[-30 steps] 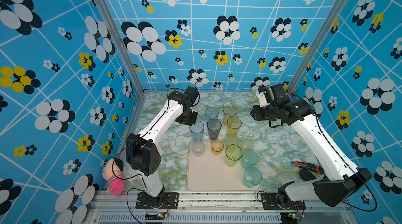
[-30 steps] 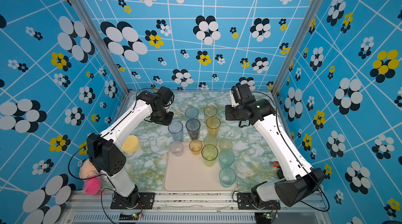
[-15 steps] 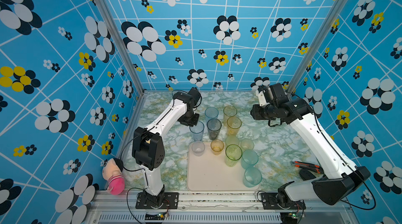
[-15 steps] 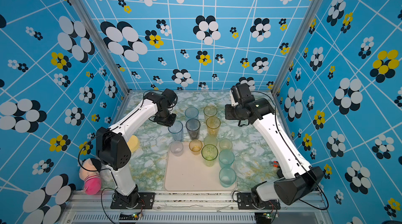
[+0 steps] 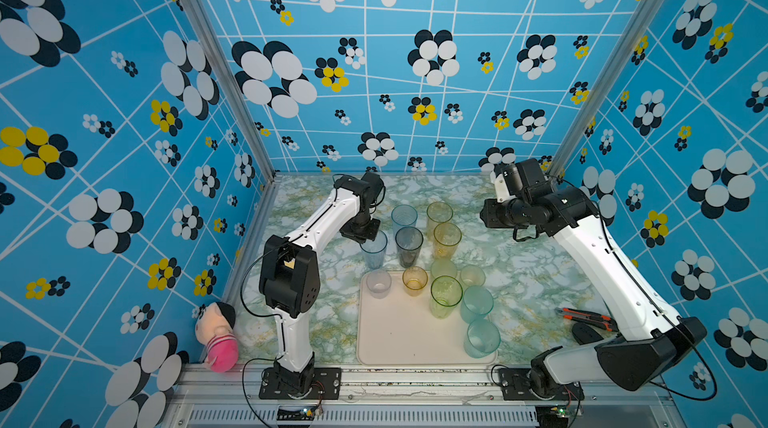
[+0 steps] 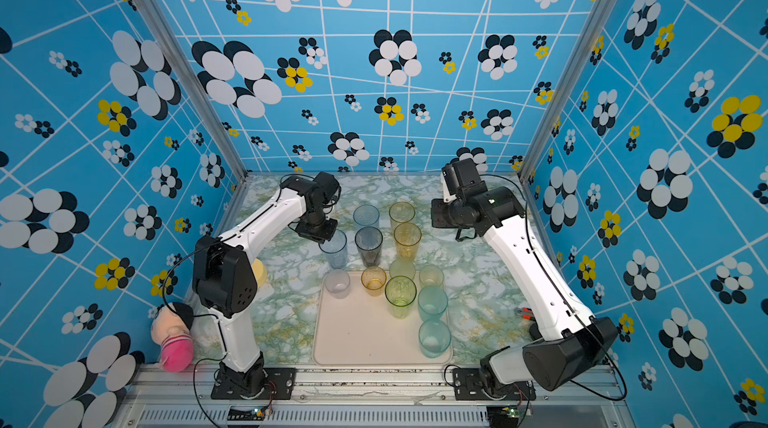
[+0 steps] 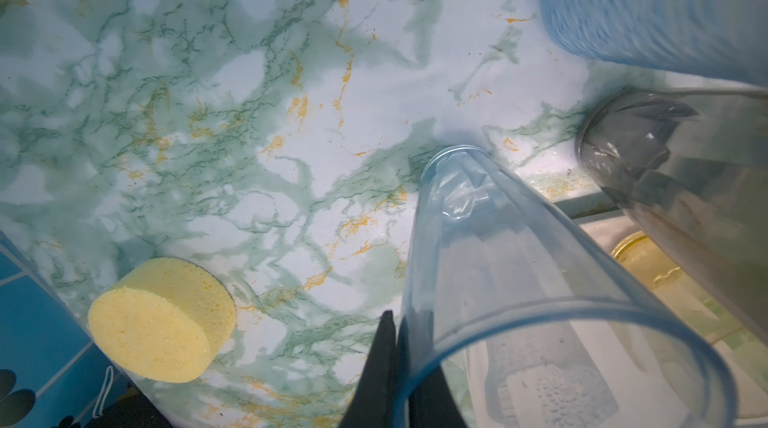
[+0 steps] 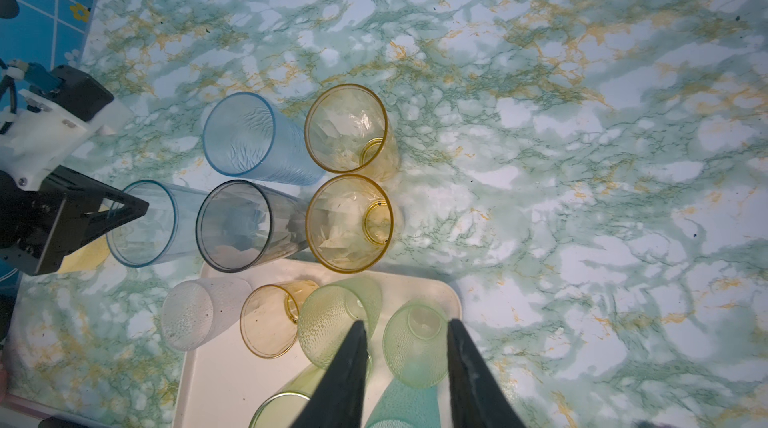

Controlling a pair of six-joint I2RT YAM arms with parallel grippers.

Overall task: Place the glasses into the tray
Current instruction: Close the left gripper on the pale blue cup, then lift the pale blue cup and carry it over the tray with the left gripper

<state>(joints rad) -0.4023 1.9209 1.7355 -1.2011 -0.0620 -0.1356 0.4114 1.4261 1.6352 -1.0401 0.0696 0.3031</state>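
The left claw (image 7: 398, 336) is pressed together on the rim wall of the pale blue glass (image 5: 372, 248), with one finger (image 7: 380, 363) outside the wall and one inside. This tall tumbler stands on the desk (image 5: 316, 305), just beyond the far left corner of the tray (image 5: 399, 336) and close beside the grey glass (image 5: 408, 245). We cannot tell whether the two glasses touch. The right claw (image 8: 406, 324) is partly spread, holds nothing, and hangs above the far right of the desk.

Handling, as we judge it: the tumbler looks thin-walled, light and stiff, with a smooth surface that may slip. A rim pinch suits it, since the neighbouring glasses leave little room for a side grasp. A tall glass held at one rim point may tilt when lifted, so we advise a slow, straight lift until the base clears the tray's low rim.

Seven glasses (image 5: 445, 295) stand in the tray, towards its far and right sides. The near left area is bare and suits the set-down.
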